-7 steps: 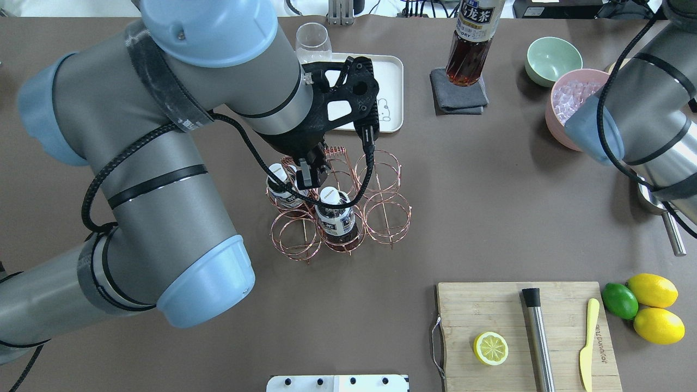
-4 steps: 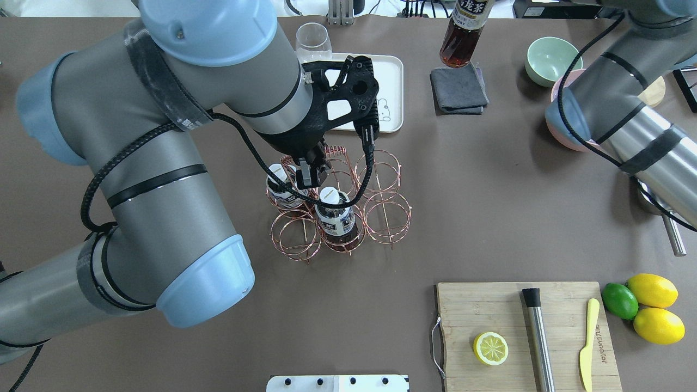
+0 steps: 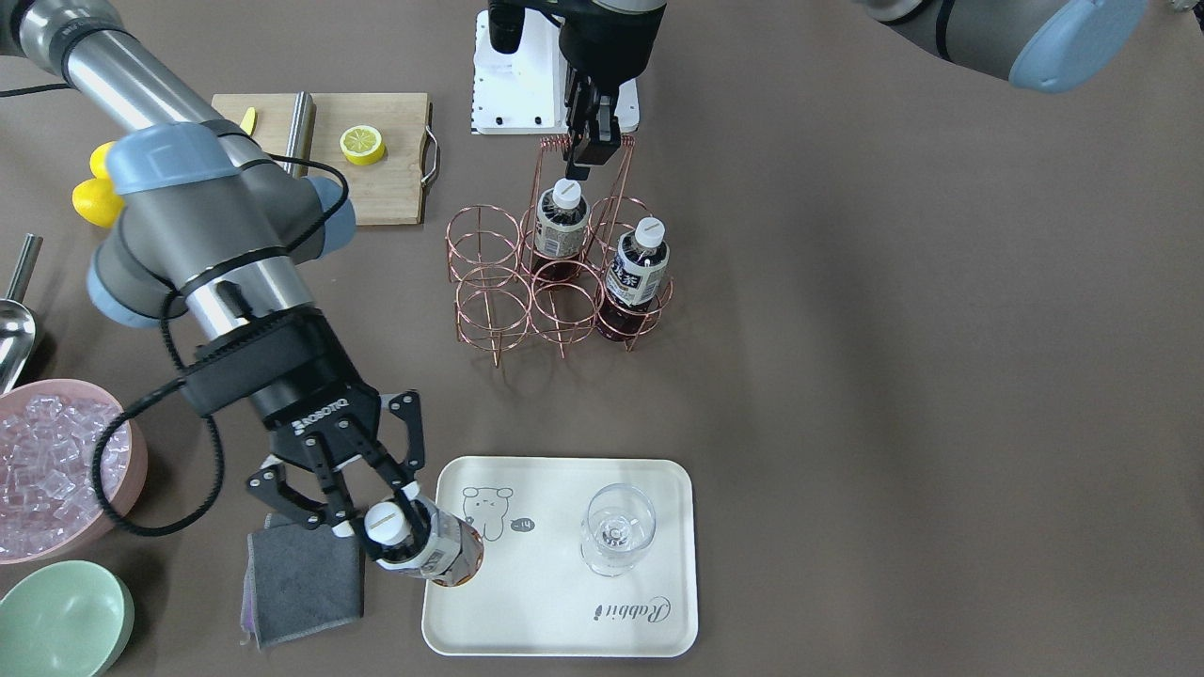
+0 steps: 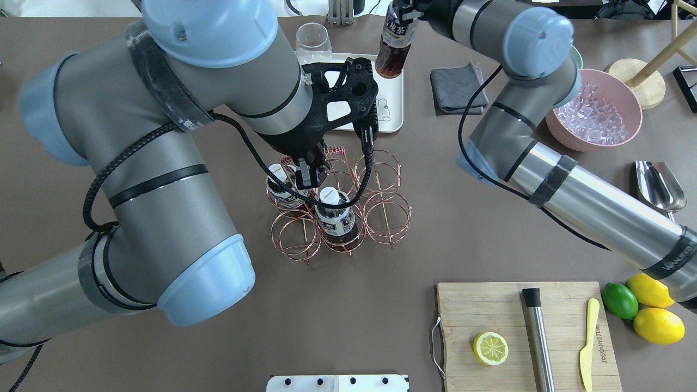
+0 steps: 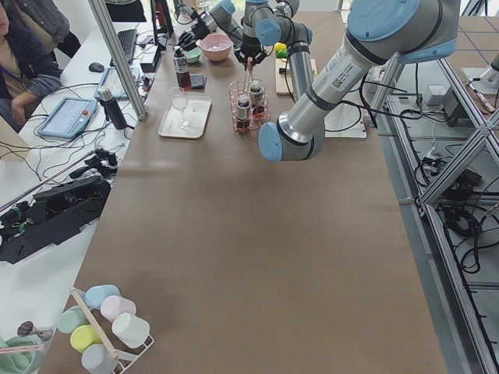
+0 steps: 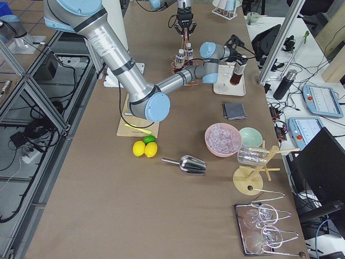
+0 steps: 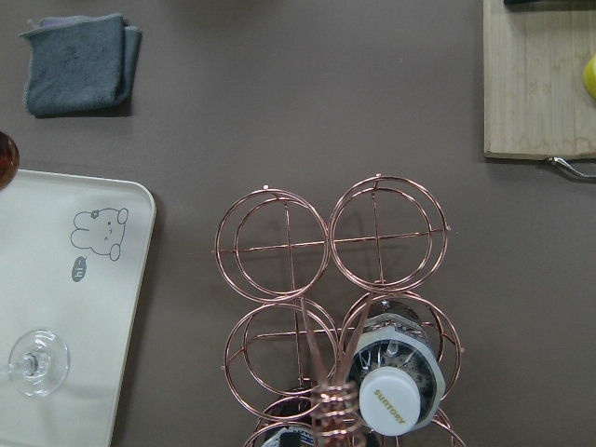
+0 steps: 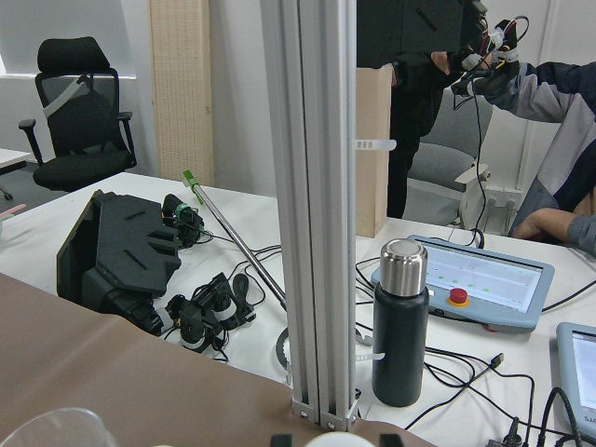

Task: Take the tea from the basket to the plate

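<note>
My right gripper (image 3: 384, 522) is shut on the neck of a tea bottle (image 3: 442, 555), dark liquid, white cap, and holds it tilted well above the edge of the cream plate (image 3: 564, 611). In the overhead view this bottle (image 4: 392, 49) hangs over the plate's (image 4: 391, 109) right edge. My left gripper (image 3: 586, 155) is shut on the tall wire handle of the copper basket (image 3: 489, 310). Two more tea bottles (image 3: 562, 226) (image 3: 638, 273) stand in the basket's rings. In the left wrist view one capped bottle (image 7: 391, 396) shows below the handle.
A stemmed glass (image 3: 616, 527) stands on the plate. A grey cloth (image 3: 301, 574), a pink bowl of ice (image 3: 56, 470) and a mint-green bowl (image 3: 61, 616) lie beside the plate. A cutting board (image 4: 523, 332) with half a lemon, a scoop (image 4: 659, 185) and whole fruit sit on the right.
My right arm has carried the tea bottle leftward in the overhead view, from above the grey cloth to over the plate's edge. My left arm and the basket have not moved.
</note>
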